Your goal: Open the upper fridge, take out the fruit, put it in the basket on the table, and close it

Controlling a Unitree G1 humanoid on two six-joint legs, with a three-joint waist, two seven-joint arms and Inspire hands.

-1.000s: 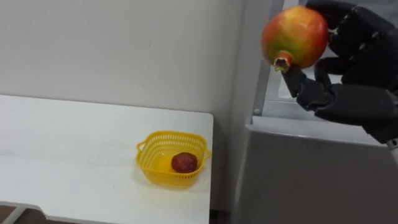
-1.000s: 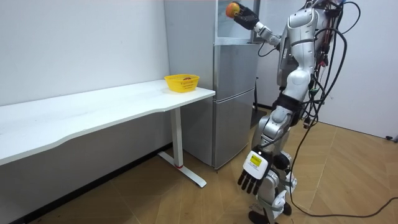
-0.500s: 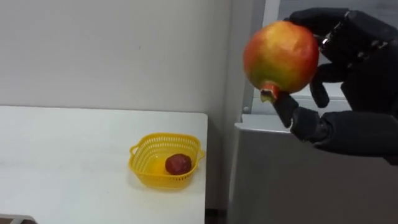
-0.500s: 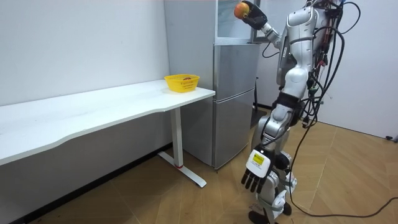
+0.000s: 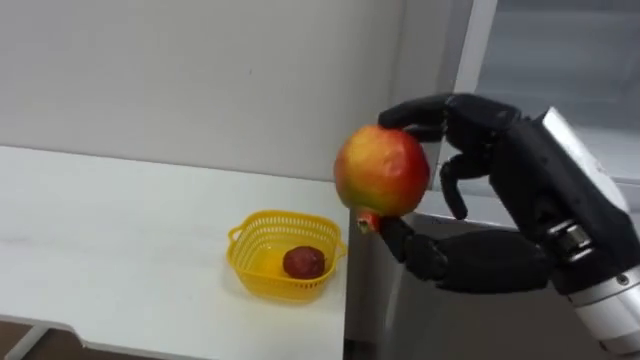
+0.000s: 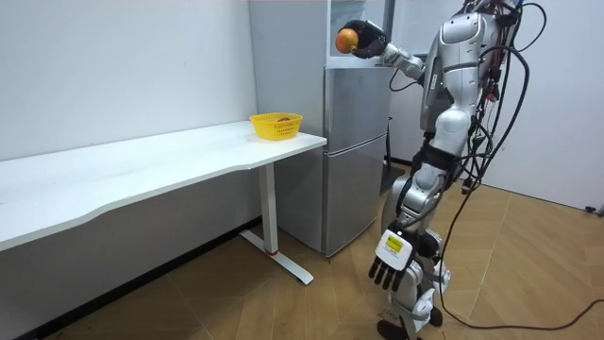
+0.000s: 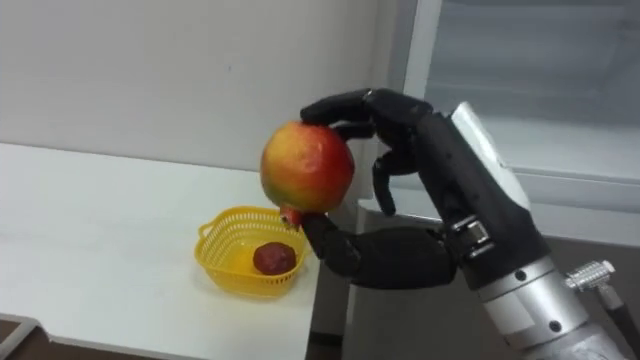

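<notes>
Holding one round pomegranate (image 5: pixel 382 170), red shading to yellow-green, the right hand (image 5: pixel 530 190) is clenching its fingers around it at two o'clock from one yellow basket (image 5: pixel 280 288). The basket is carrying one dark red fruit (image 5: pixel 303 262) on the worktop (image 5: pixel 120 250). The left hand (image 6: pixel 388 269) is hanging relaxed.

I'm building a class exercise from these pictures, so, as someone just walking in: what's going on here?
A humanoid robot stands at a tall grey fridge beside a long white table. Its right hand is curled round a round red-and-yellow fruit, holding it up in the air in front of the fridge's upper part. At the table's near end sits a yellow plastic basket with a small dark red fruit inside. The left hand hangs open by the robot's leg.
</notes>
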